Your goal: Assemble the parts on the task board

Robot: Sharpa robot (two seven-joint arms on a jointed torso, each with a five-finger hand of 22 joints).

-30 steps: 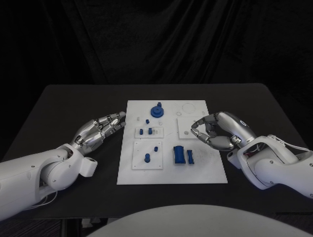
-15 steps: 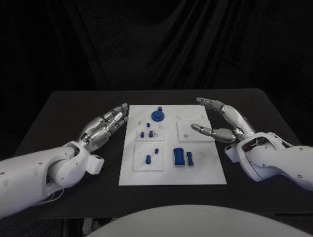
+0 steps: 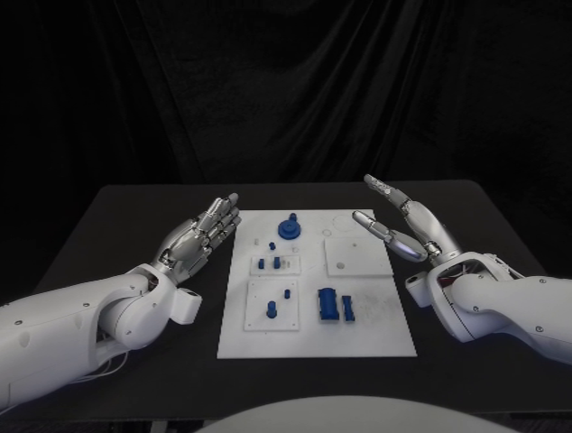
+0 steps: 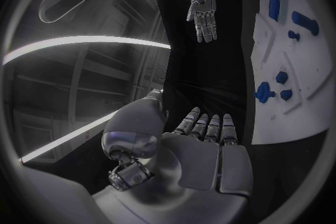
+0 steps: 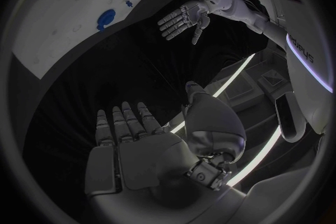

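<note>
Left robot hand: the left robot hand is raised just beside the task board, fingers straight and a little apart, holding nothing; the left wrist view shows its palm bare.
Right robot hand: the right robot hand is lifted over the board's opposite edge, fingers spread, nothing between them; its own palm is likewise empty.
Task board: it lies flat on the bench, between the two robot hands, its long axis running away from the robot.
Parts: a round knobbed part sits at the far end, roughly level with both hands' fingertips; a group of small pegs lies nearer the left hand; a short pin lies closer to the left wrist; a blue block with a thin bar just beside it lies nearer the right wrist.
Axis of block and bar: both lie with their long axes along the board's length, pointing away from the robot.
Risk, crowding: block and bar are close together, so spread fingers coming down for one may nudge the other.
Risk, small pieces: the pegs look small against the fingers; a loose pinch could tip or flick one off the board.
Risk, board: a sideways push from either hand could slide it on the bench.
</note>
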